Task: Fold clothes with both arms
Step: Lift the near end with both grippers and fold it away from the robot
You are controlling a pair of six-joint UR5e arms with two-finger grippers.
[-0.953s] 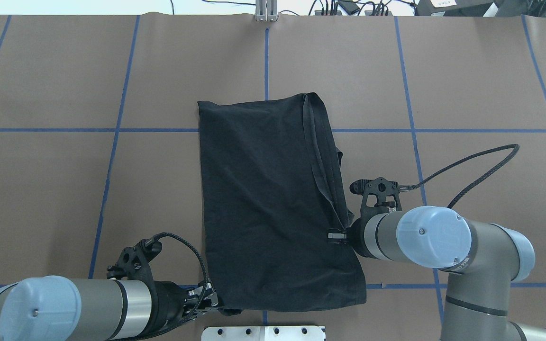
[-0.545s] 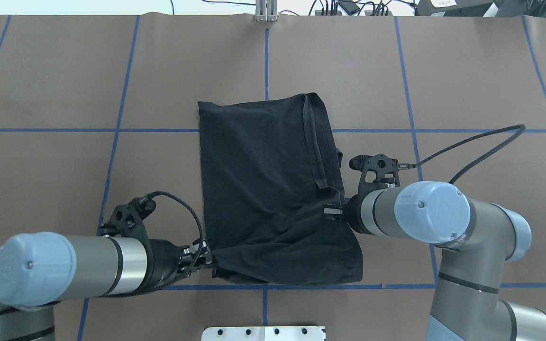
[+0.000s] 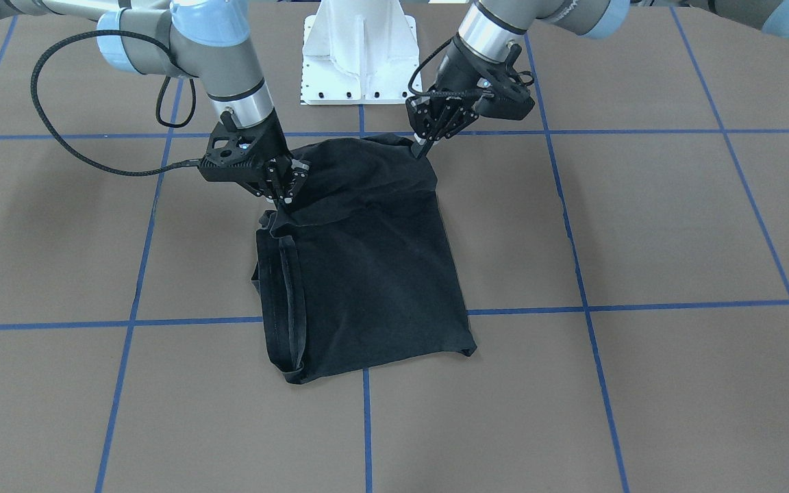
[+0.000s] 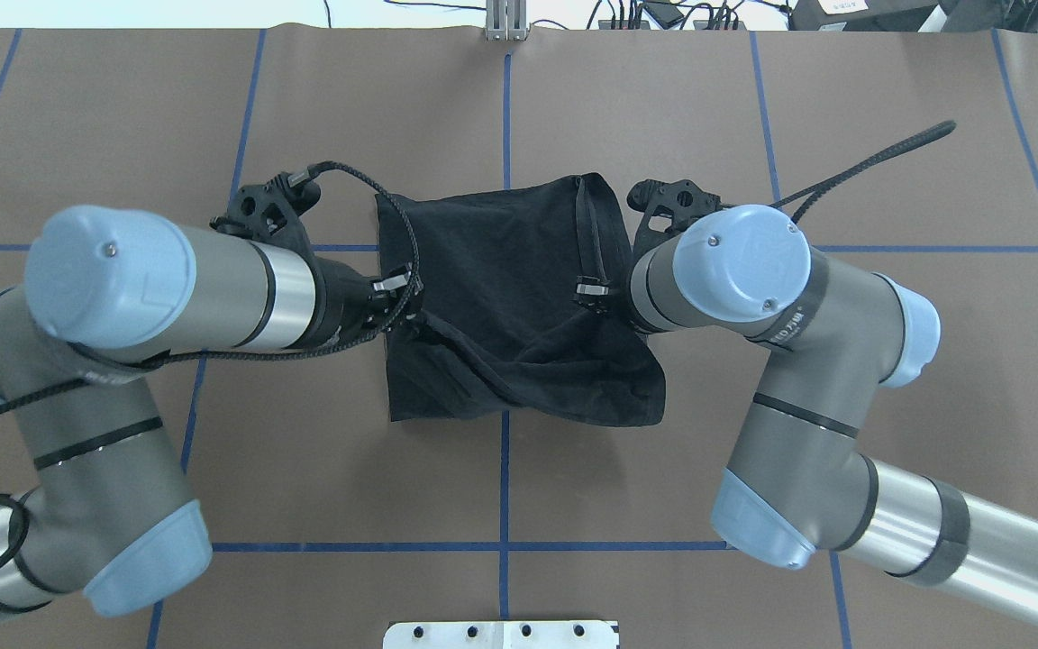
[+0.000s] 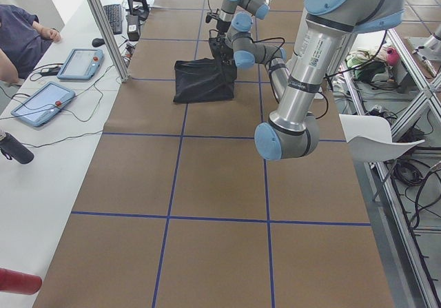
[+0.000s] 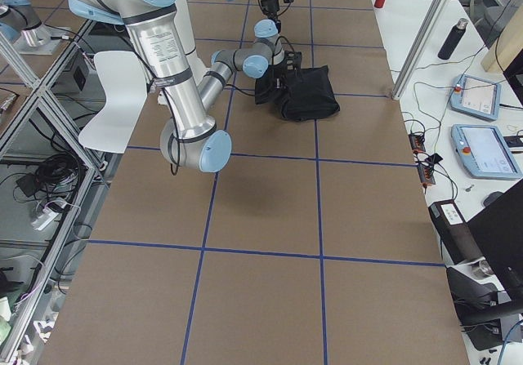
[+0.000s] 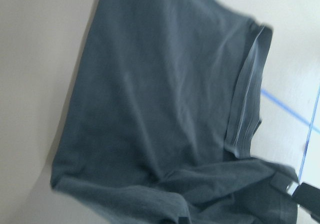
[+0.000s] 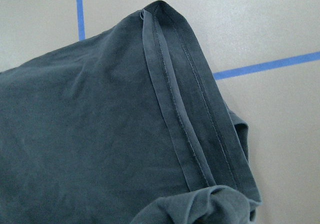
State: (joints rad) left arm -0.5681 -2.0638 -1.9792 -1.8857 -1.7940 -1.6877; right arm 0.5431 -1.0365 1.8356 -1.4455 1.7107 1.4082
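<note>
The black T-shirt [image 4: 501,261] lies mid-table as a folded rectangle, with a doubled hem band [image 8: 175,114] along its right side. Its near part is raised and draped back over the rest [image 3: 367,274]. My left gripper [image 4: 400,305] is shut on the shirt's near-left corner, which the front view shows pinched at the fingertips [image 3: 422,148]. On the near-right edge my right gripper [image 4: 589,293] is shut too, holding the cloth up [image 3: 283,200]. No graphic shows; only plain black fabric [image 7: 150,108] fills the wrist views.
The brown table cover carries blue tape lines [image 4: 505,478]. The white base pedestal [image 3: 360,48] stands at the robot's edge. Tablets [image 5: 41,101] and a person's arm [image 5: 21,39] are beyond the far side. White panels are fixed to the robot's frame.
Both grippers have travelled away from the robot's base and risen, carrying the shirt's near edge over its far part. The visible shirt has shortened.
</note>
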